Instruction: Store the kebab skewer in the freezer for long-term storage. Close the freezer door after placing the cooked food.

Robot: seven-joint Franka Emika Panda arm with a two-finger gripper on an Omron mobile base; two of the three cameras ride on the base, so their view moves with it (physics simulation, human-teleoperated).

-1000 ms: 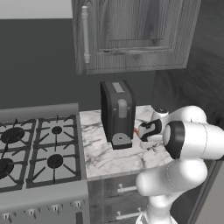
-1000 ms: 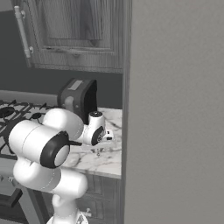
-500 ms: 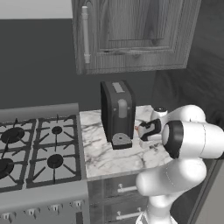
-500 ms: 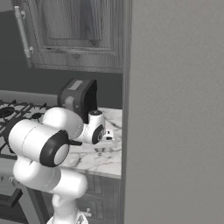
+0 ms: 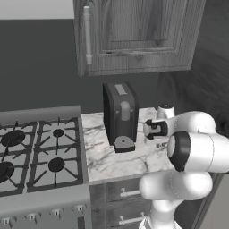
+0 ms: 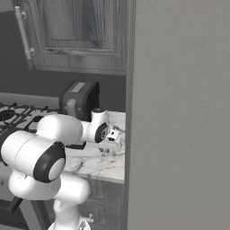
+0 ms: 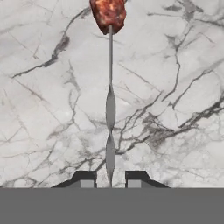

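Jaws pinched tight on the kebab skewer (image 7: 110,109) over the marble worktop (image 7: 48,109) – dark coffee machine sits right beside, grey fridge wall (image 6: 179,112) at the worktop's right edge.

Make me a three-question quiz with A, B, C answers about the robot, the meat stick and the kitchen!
1. Where does the kebab skewer lie?
A. on the marble counter
B. on the stove
C. in a drawer

2. How many burners show on the stove?
A. two
B. four
C. six

3. How is the gripper?
A. wide open, away from the stick
B. shut on the skewer's thin stick
C. shut on a cup

Answers:
1 A, the hand view shows veined marble under it.
2 B, the left base view shows four black burner grates.
3 B, the stick runs between the two dark fingertips.
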